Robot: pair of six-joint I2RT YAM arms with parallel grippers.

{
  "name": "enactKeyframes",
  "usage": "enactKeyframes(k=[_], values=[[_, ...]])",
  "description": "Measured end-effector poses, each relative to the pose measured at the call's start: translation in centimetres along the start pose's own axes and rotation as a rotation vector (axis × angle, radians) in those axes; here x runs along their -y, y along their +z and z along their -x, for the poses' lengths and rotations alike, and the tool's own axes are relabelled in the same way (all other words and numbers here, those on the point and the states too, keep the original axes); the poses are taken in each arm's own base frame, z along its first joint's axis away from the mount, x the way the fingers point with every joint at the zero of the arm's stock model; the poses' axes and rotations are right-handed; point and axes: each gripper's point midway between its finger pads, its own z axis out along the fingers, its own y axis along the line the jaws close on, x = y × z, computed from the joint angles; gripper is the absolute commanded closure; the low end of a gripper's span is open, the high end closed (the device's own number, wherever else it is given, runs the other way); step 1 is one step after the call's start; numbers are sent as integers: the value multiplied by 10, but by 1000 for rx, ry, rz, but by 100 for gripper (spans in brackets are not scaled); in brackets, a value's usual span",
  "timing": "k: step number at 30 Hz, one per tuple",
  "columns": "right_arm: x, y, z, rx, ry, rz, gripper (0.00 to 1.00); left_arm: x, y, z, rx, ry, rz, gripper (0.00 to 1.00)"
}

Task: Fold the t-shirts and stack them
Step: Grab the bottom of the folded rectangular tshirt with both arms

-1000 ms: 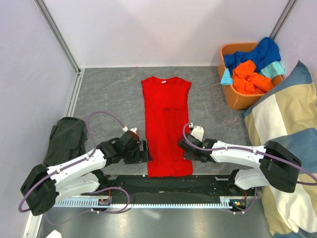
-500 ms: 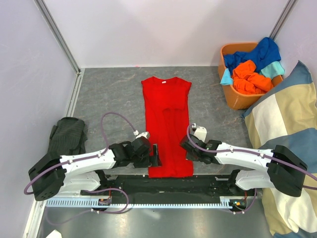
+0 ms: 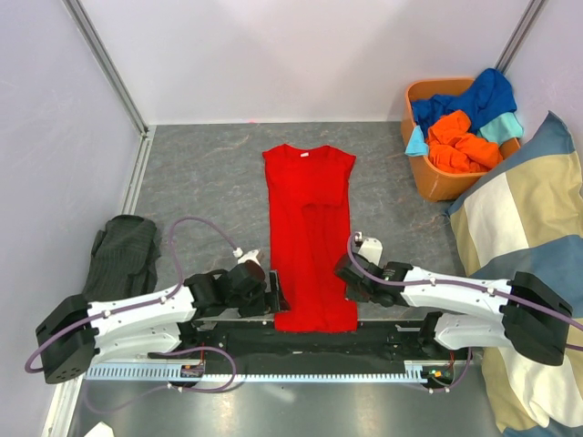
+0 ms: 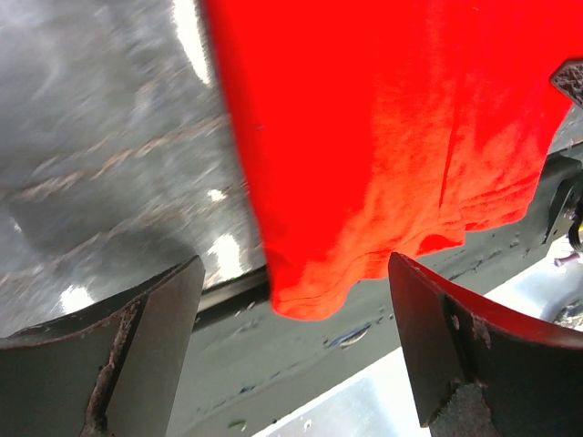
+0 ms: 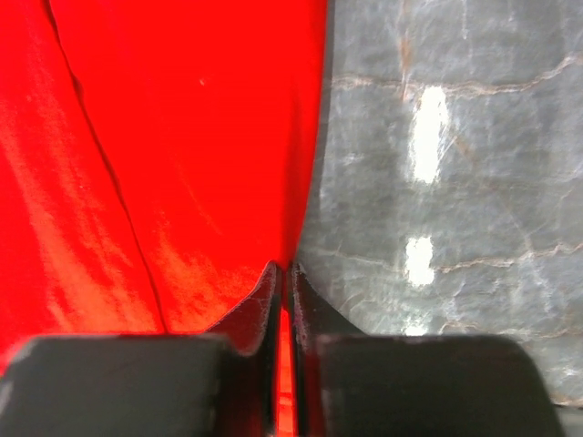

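The red t-shirt [image 3: 308, 228] lies folded lengthwise, narrow.

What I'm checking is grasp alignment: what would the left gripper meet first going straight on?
Probably the red t-shirt: its near hem corner lies just ahead, between the open fingers of the left gripper, though depth is hard to judge.

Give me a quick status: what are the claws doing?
Left claw open by red t-shirt near hem. Right claw shut on its right edge. Basket far right, not in the way.
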Motion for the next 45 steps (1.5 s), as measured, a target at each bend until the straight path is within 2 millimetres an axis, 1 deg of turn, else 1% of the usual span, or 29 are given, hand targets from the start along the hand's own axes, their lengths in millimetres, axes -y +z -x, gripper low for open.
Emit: enactKeyframes(k=[1,2,4,7,14,16,17,19,21,25,29,32,36,39,43,44,45], values=[[0,-1,-2,-5,-1,3,59,-3,-2,-1,1,-8,1,9],[0,-2,-3,-10,-2,5,55,-5,-3,-2,5,-17,2,9],[1,-5,-6,-17,-6,7,47,-8,-4,-3,5,-28,8,9],[4,-11,-9,-24,-8,8,44,-9,-4,-3,3,-33,16,9],[11,-36,-7,-8,35,53,44,-1,-1,-7,-22,-12,29,9],[13,-41,-10,-12,46,66,45,3,-1,-13,-38,11,26,11],[15,-43,-13,-17,46,70,45,4,-1,-17,-50,23,24,13],[18,-45,-21,-32,44,74,45,3,-1,-31,-84,48,34,15],[20,-46,-31,-52,36,72,45,-1,1,-39,-93,70,57,17],[19,-48,-54,-91,9,79,45,-2,2,-39,-63,81,69,19],[18,-46,-68,-104,12,80,46,-3,3,-38,-45,64,75,19],[22,-41,-76,-113,33,76,46,-3,4,-37,-37,51,77,19],[24,-37,-77,-103,63,71,46,-4,6,-37,-32,45,83,19],[23,-35,-77,-97,81,76,46,-3,8,-37,-30,45,83,22],[24,-32,-77,-88,98,83,48,-1,10,-37,-31,47,75,28],[25,-31,-77,-86,101,84,49,0,11,-37,-31,47,73,30],[25,-31,-77,-85,102,84,50,0,11,-37,-31,47,73,36]])
